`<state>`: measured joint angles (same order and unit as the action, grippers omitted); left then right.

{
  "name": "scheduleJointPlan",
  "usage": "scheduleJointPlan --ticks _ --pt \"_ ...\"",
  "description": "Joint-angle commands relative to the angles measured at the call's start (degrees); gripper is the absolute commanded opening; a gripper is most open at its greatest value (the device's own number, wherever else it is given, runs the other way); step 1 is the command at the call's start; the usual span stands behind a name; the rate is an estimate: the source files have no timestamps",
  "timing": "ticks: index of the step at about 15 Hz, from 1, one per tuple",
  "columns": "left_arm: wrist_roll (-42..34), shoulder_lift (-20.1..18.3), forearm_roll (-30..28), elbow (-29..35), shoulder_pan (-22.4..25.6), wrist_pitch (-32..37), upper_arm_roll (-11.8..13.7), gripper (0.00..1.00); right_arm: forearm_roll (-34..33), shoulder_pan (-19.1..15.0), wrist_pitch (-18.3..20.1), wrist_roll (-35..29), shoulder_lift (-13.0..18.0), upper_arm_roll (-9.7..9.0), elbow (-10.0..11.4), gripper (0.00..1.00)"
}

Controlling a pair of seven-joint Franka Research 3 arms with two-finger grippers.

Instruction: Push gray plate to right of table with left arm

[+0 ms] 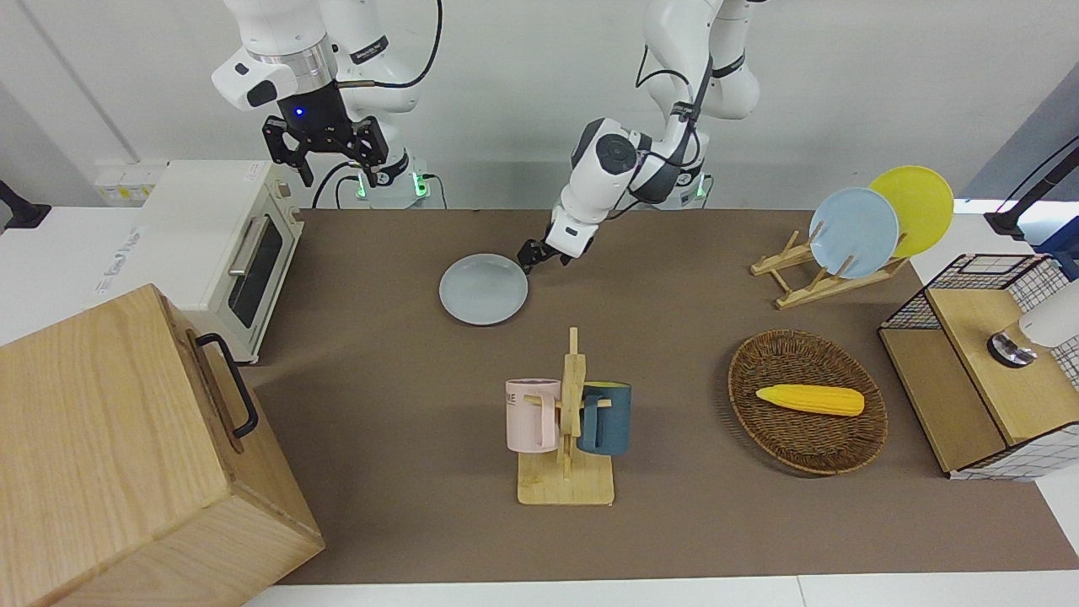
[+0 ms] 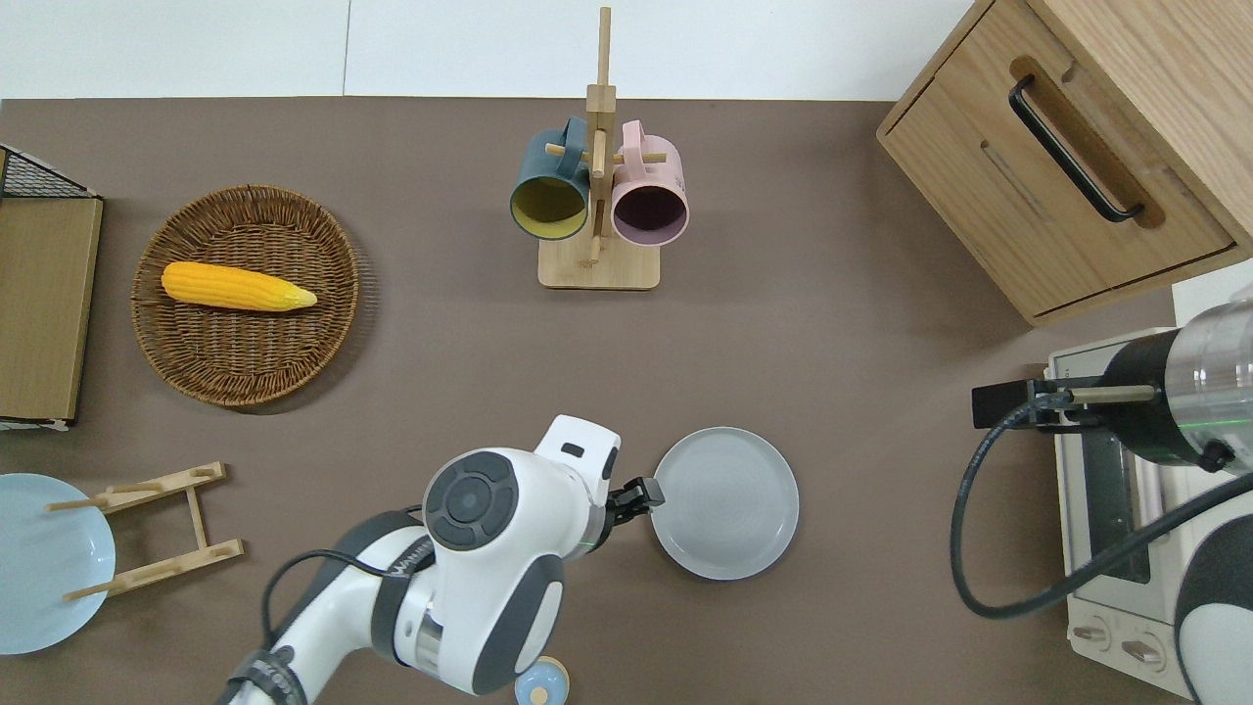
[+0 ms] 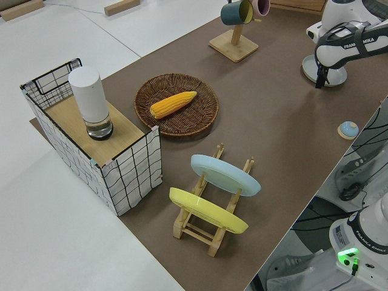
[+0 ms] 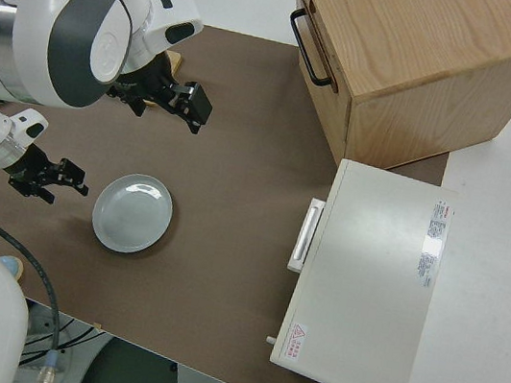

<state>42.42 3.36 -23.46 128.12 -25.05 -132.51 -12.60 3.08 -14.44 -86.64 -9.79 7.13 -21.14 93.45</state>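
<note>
**A:** Where does your push stand?

**B:** Your left hand (image 2: 641, 493) is low at the rim of the gray plate (image 2: 725, 502), on the edge that faces the left arm's end of the worktop (image 2: 842, 323). From the overhead view it looks to be touching the rim or just beside it. Its fingers are spread. The plate lies flat near the middle of the worktop, nearer to the robots than the mug stand (image 2: 598, 196). In my judgement the push is over: bare brown surface lies between the plate and the toaster oven (image 1: 221, 244) at the right arm's end, but no travel is left. Your right arm is parked, its hand (image 1: 324, 152) with fingers apart and holding nothing.

**A:** And the count of things?

**B:** Three plates: the gray one, plus a sky-blue plate (image 1: 854, 232) and a yellow plate (image 1: 915, 206) on a wooden rack. Two mugs, pink and dark teal, on the one stand. One wicker basket (image 1: 807, 451) with one ear of corn (image 1: 809, 400). One wooden cabinet (image 1: 126, 455).
</note>
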Motion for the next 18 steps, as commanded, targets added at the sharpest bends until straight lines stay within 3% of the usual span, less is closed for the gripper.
scheduleJointPlan --ticks 1,4,7,10,14,18 --pt "-7.5 -2.9 4.6 -7.5 3.4 17.6 6.8 0.98 1.2 -1.4 0.0 -0.6 1.6 -0.83 1.6 0.996" --pt "-15.2 -3.0 8.0 -15.2 4.7 29.7 12.9 0.99 1.2 -1.4 0.1 -0.6 1.6 -0.83 1.6 0.996" --pt "-20.9 -3.3 14.1 -19.4 6.9 36.0 15.7 0.99 1.2 -1.4 0.0 -0.6 1.6 -0.83 1.6 0.996" --pt "-25.8 -6.7 19.5 -20.5 11.6 38.5 15.1 0.99 1.2 -1.4 0.0 -0.6 1.6 -0.83 1.6 0.996" --pt "-30.2 -6.8 20.3 -31.2 16.9 46.5 15.0 0.99 1.2 -1.4 0.1 -0.7 1.6 -0.83 1.6 0.996" --pt "-32.0 -6.9 22.6 -33.0 19.7 46.7 14.6 0.99 1.2 -1.4 0.0 -0.6 1.6 -0.83 1.6 0.996"
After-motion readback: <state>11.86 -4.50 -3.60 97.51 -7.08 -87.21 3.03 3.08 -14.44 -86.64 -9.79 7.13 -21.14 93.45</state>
